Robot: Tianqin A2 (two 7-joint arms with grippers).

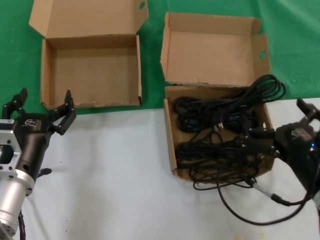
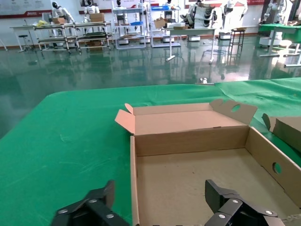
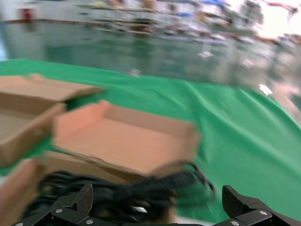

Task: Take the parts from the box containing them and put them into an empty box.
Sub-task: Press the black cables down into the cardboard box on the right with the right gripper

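The parts point(image 1: 215, 112), black coiled power cords, fill the box containing them point(image 1: 170, 145) on the right; one loop hangs over its far right corner. The cords point(image 3: 117, 193) also lie just ahead of the open fingers in the right wrist view. My right gripper point(image 1: 280, 121) is open at that box's right wall, one finger above the cords, holding nothing. The empty box point(image 1: 46, 75) stands at the left with its lid flared back. My left gripper point(image 1: 44, 106) hovers open at the front left corner of the empty box point(image 2: 188, 141), also holding nothing.
The right box straddles the line between green cloth point(image 1: 290, 30) at the back and white tabletop point(image 1: 115, 170) in front. A thin black cable with a silver tip point(image 1: 270, 195) trails on the white surface in front of the right box.
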